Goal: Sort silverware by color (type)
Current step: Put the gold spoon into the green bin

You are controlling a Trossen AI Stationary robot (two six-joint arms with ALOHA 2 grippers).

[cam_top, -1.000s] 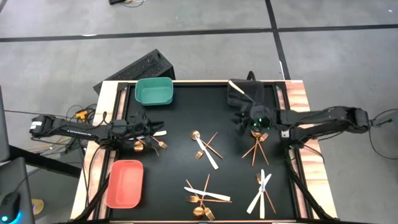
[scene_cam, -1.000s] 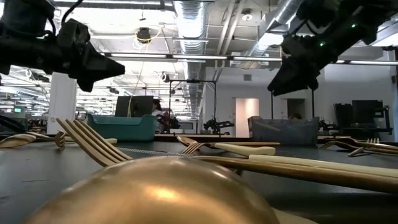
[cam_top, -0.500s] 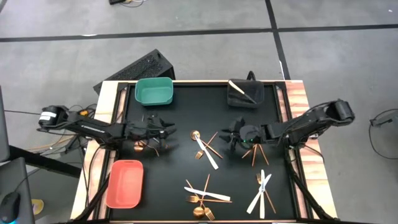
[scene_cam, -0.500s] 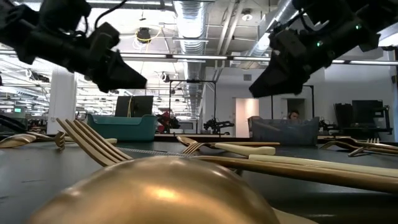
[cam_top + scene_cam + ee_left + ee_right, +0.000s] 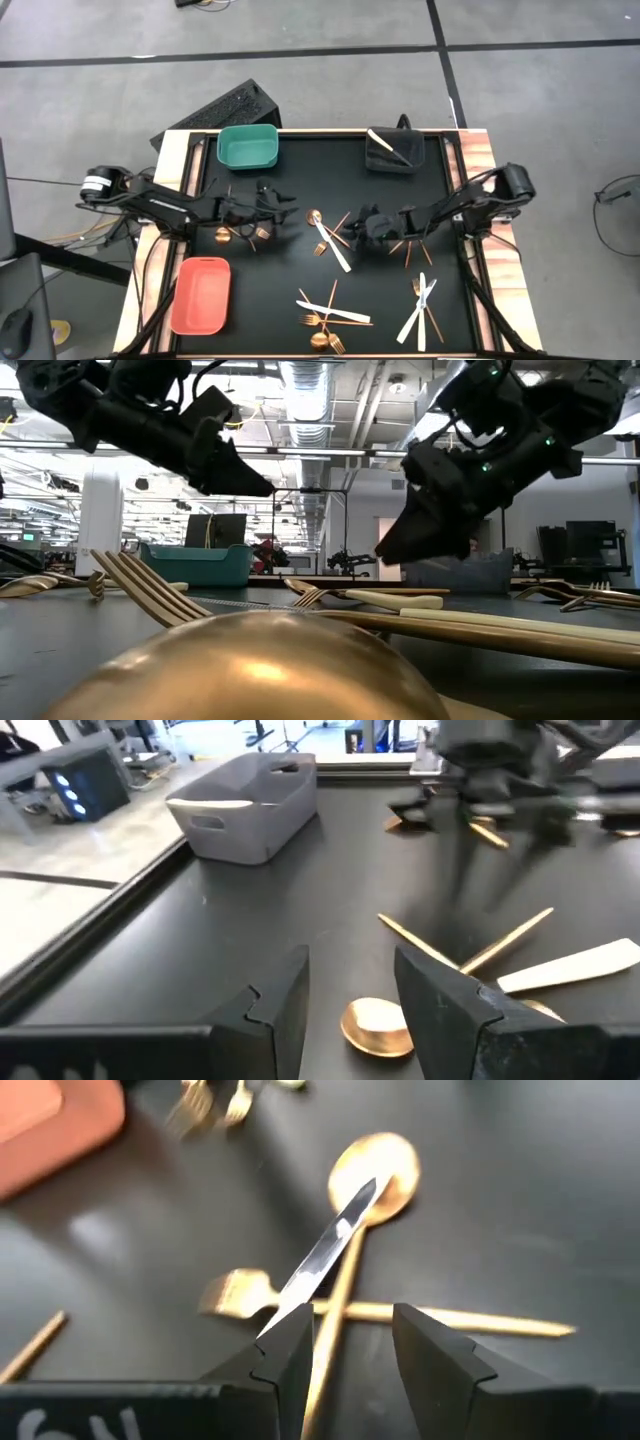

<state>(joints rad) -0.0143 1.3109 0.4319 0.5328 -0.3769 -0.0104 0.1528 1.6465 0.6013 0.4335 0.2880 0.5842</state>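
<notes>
Overhead, at frame centre on the black bench, a white knife crosses a gold spoon, long axis running diagonally. The right pincer, partly open and empty, hovers just right of it (nearer than the left pincer, also parted, empty).

Gold spoon and fork, teal bin, salmon bin, black table.

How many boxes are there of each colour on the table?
Teal box: 1
Salmon box: 1
Dark box: 1
Total: 3
</notes>
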